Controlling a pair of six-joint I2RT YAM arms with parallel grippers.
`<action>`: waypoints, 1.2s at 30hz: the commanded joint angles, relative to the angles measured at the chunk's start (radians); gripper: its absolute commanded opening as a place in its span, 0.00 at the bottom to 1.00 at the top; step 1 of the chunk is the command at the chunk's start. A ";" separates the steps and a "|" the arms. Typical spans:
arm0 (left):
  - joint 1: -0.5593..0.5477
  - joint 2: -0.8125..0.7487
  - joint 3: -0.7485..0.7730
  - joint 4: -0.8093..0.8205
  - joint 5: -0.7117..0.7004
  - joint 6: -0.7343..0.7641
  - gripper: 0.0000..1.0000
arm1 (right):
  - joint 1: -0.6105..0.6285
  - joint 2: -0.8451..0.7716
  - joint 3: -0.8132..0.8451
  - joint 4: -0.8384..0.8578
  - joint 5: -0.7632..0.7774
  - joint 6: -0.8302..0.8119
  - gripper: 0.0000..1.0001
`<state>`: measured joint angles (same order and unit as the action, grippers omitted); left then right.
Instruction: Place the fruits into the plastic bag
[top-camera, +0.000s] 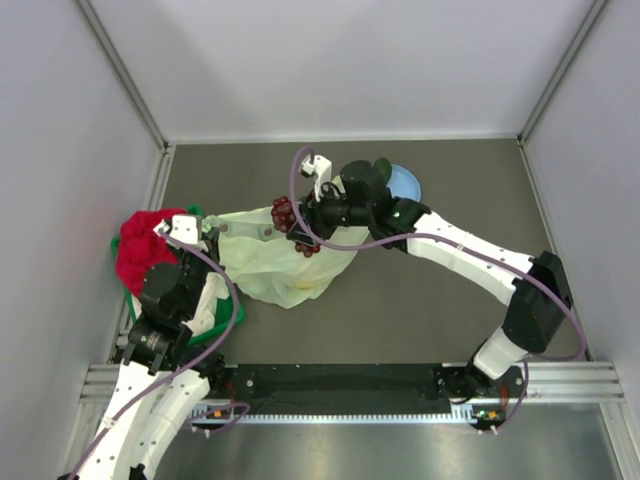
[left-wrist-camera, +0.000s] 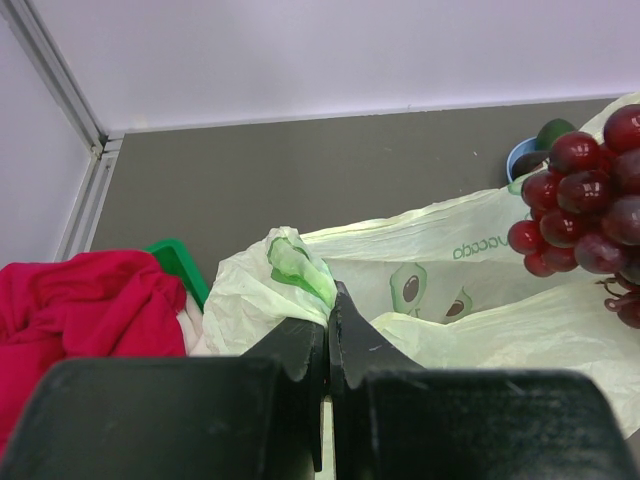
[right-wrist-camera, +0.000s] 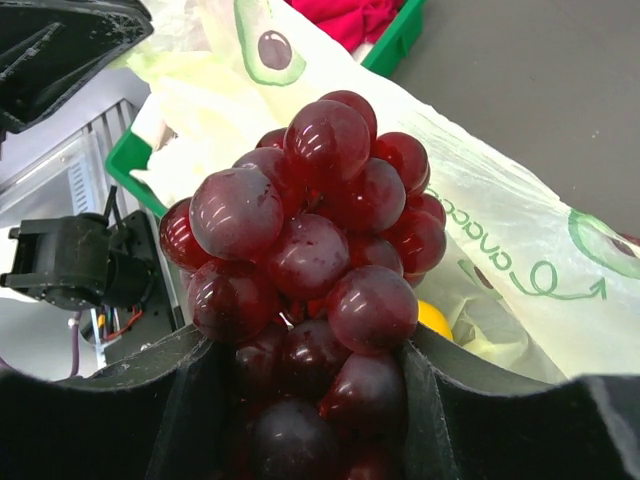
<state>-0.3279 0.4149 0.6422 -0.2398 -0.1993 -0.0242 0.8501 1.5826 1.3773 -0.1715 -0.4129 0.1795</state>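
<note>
dark red grape bunch (right-wrist-camera: 310, 270) sat clamped between the fingers of your right gripper (top-camera: 303, 228) and hung above the plastic bag (top-camera: 285, 265), near its far edge. your left gripper (left-wrist-camera: 328, 335) was pinched tight on a crumpled handle of the bag, holding that edge up. citrus (right-wrist-camera: 432, 318) showed just below the bunch among the bag's folds; whether it lay inside could not be told. green fruit (top-camera: 382, 166) rested on the blue plate (top-camera: 410, 185) behind your right wrist. red cloth (top-camera: 145, 245) lay left of the bag.
</note>
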 joint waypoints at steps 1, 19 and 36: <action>0.004 -0.004 0.004 0.046 -0.002 -0.003 0.00 | 0.017 0.022 0.103 0.018 -0.029 -0.020 0.19; 0.004 -0.001 0.004 0.046 -0.002 -0.003 0.00 | 0.037 0.140 0.178 0.021 0.223 -0.084 0.17; 0.004 -0.004 0.002 0.048 0.012 -0.006 0.00 | 0.193 -0.047 -0.207 0.283 0.295 -0.040 0.16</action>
<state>-0.3279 0.4149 0.6422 -0.2398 -0.1978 -0.0242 1.0027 1.6238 1.1786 -0.0238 -0.1505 0.1413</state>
